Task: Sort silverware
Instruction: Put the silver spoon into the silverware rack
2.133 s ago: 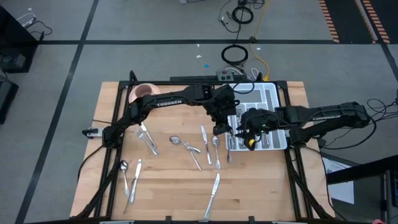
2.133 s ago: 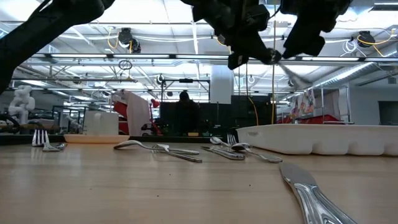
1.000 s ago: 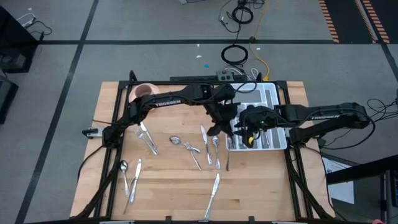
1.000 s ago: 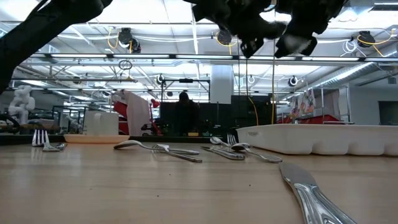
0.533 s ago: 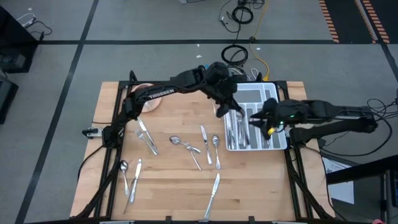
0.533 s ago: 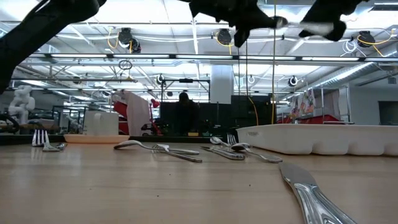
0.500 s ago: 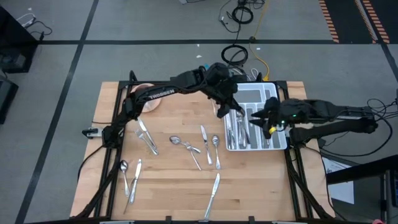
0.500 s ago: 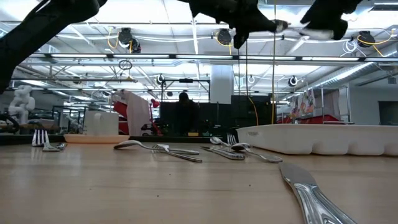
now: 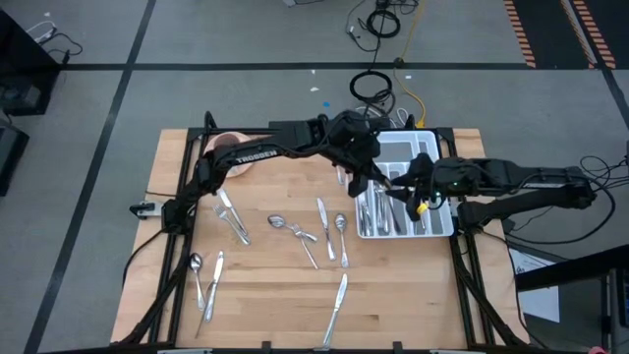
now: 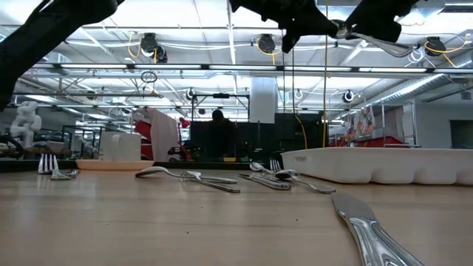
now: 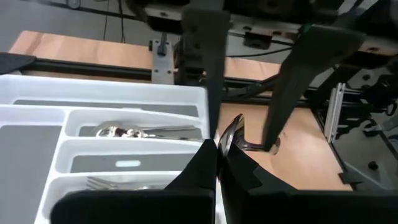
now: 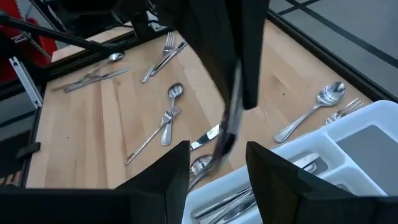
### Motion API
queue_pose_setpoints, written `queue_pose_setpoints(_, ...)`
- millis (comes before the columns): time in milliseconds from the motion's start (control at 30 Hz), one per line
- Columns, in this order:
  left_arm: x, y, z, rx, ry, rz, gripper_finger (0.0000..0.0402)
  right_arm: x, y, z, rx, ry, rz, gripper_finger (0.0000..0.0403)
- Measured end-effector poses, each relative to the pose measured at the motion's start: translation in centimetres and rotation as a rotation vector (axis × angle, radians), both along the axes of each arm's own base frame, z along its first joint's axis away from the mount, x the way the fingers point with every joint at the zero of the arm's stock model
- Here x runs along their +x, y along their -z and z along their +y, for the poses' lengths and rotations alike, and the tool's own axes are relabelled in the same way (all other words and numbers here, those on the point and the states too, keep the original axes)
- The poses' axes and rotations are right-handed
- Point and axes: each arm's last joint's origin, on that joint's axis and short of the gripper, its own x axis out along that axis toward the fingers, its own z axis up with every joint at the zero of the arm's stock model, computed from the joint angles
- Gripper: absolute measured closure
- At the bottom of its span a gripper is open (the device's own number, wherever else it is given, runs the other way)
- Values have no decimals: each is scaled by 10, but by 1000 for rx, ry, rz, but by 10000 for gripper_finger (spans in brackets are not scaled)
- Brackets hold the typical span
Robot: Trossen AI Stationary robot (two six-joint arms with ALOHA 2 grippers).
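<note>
Hovering over the white tray, the left claw, clenched on a spoon, has swung back from the tabletop. The right claw meets it, its released fingers astride the spoon: a likely handover before sorting.
</note>
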Motion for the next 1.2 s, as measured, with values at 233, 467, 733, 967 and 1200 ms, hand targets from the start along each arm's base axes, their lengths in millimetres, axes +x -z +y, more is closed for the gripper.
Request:
queue_pose_setpoints(233, 2, 0, -9, 4, 11, 1, 398, 6, 1, -1, -13, 15, -3, 255)
queue_pose_setpoints(467, 2, 0, -12, 9, 11, 0, 398, 6, 0, 0, -23, 2, -11, 318)
queue_pose_setpoints(733, 2, 0, -11, -4, -18, 10, 378, 6, 0, -1, -66, -5, -1, 399)
queue_pose_setpoints(967, 1, 0, -8, -53, 16, 13, 301, 5, 1, -1, -83, -28, 21, 403)
queue_pose_setpoints(1200, -10, 5, 2, -104, 54, 110, 222, 4, 2, -1, -87, -6, 25, 403)
